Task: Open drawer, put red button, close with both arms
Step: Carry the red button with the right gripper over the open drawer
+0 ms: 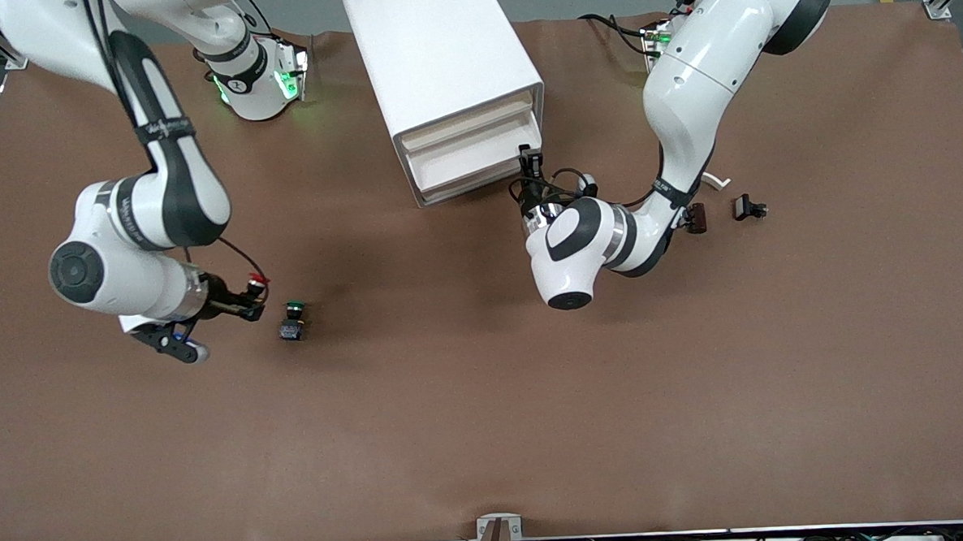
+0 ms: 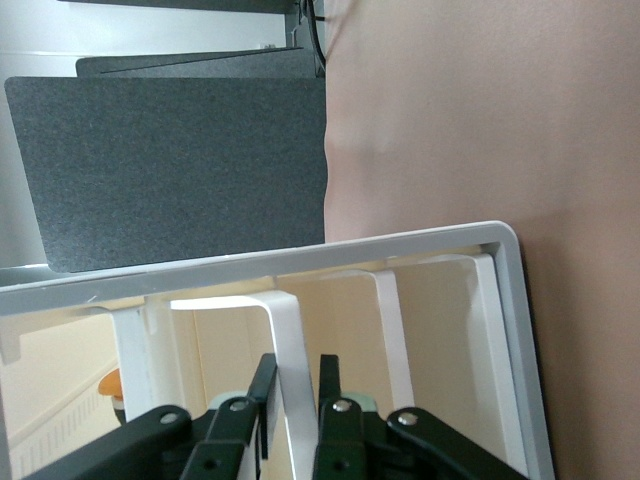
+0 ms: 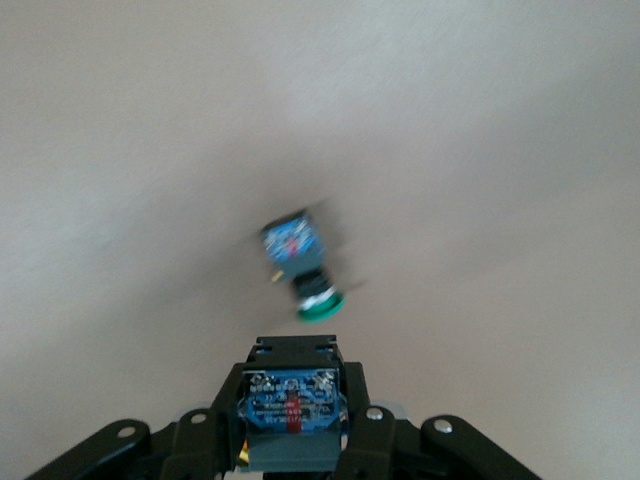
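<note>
The right pincer clamps the red button above the surface, beside the green button. The left pincer is still open around the drawer handle. A skewed pull could slip off it or drag the cabinet.

From high across the table we face both arm bases, while our left wrist camera sits tight against the cabinet front and our right wrist camera looks down closely on the green-capped button, both also seen from above.
</note>
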